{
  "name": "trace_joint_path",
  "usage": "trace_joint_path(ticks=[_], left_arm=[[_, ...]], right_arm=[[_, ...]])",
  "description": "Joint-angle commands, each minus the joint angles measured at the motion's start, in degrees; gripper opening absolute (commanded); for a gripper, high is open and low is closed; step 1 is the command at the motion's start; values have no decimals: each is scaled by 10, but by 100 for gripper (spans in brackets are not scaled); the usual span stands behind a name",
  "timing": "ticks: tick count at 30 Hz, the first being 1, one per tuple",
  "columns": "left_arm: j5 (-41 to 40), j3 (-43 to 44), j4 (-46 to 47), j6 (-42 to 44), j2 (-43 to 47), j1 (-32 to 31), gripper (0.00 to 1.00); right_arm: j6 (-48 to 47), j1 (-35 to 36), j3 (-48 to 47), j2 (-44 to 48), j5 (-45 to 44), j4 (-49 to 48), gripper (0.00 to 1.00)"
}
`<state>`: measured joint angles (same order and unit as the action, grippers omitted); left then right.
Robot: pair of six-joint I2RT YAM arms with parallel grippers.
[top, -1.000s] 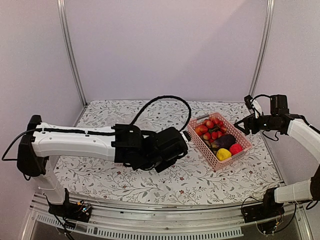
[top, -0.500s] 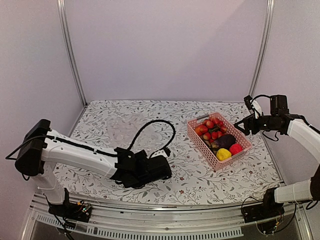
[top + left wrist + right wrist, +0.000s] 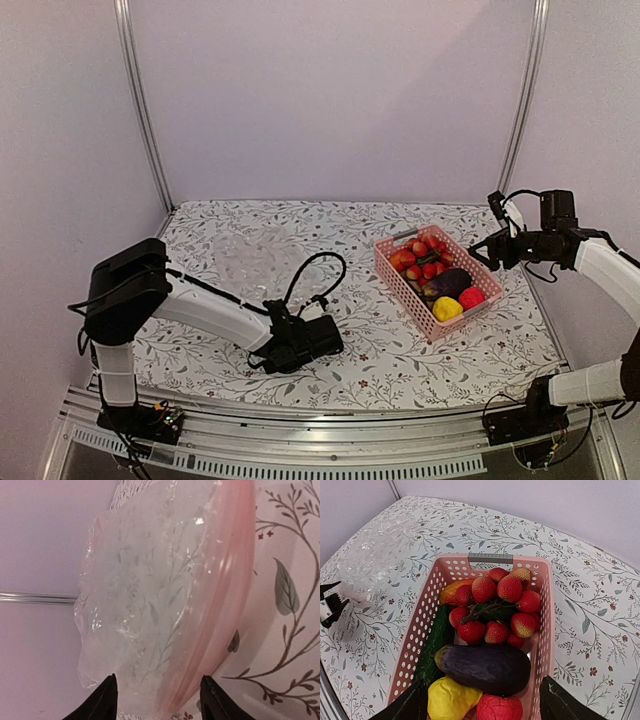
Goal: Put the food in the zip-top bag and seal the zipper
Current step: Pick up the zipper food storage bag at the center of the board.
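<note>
Both grippers open and empty; all the food is in the basket and the bag lies apart on the bench.
Left gripper (image 3: 325,338) sits low near the front edge, left of centre; in its wrist view the fingers (image 3: 107,700) are spread wide with nothing between them, and the clear bag (image 3: 145,595) lies just ahead with the pinkish zipper (image 3: 220,605) along its edge. From above, the bag (image 3: 250,255) is toward the far-left corner, flat and crinkled, not touching that gripper. Right gripper (image 3: 485,250) hangs by the right edge over the pink basket (image 3: 405,290), jaws wide apart, holding nothing. The basket holds strawberries (image 3: 495,610), eggplant (image 3: 485,667), yellow pepper (image 3: 450,700), red pepper (image 3: 500,709) and cucumber (image 3: 437,640) along one wall. Can't tell whether the zipper is sealed.
</note>
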<state>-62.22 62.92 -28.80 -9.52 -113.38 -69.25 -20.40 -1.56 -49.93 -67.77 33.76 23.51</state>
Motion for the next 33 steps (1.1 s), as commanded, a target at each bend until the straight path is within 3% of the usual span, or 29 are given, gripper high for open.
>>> trace_joint_path(ticks=[1, 3, 8, 14, 22, 33], left_arm=[[-69, 9, 32, 1, -35, 37, 54], [-82, 5, 54, 12, -43, 50, 48], [-91, 11, 97, 58, -23, 61, 21], [-28, 45, 74, 66, 59, 67, 0], [86, 136, 2, 2, 155, 92, 0], [185, 196, -1, -141, 214, 105, 0]], right_arm=[[-3, 0, 8, -3, 0, -1, 75], [-3, 1, 8, -5, -1, -1, 75], [-4, 1, 7, -8, -1, -2, 75], [0, 10, -2, 0, 25, -4, 71], [8, 141, -134, -37, 39, 63, 71], [46, 368, -351, -151, 15, 111, 70]])
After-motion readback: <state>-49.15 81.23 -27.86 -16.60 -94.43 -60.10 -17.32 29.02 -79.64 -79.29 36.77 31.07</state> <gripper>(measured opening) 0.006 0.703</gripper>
